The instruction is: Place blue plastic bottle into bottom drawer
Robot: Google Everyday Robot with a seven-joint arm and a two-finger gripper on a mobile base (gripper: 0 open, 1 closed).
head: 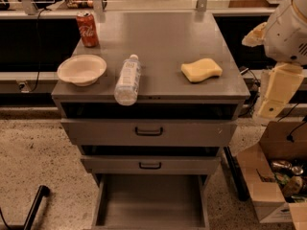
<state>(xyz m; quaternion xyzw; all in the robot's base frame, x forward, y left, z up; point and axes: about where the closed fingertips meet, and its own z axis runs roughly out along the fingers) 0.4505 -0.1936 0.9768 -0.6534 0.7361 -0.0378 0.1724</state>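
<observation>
The blue plastic bottle (127, 79) lies on its side on top of the grey cabinet (163, 37), near the front edge, with its white cap pointing away. The bottom drawer (151, 202) is pulled open below, and its grey inside is bare. My arm hangs at the right edge of the view, beside the cabinet's right side. My gripper (271, 96) is the pale part at the arm's lower end. It is well right of the bottle and holds nothing that I can see.
A red soda can (87, 28) stands at the back left. A white bowl (81, 69) sits left of the bottle, and a yellow sponge (201, 70) lies to its right. The two upper drawers (148, 131) are shut. A cardboard box (276, 181) of items sits on the floor at the right.
</observation>
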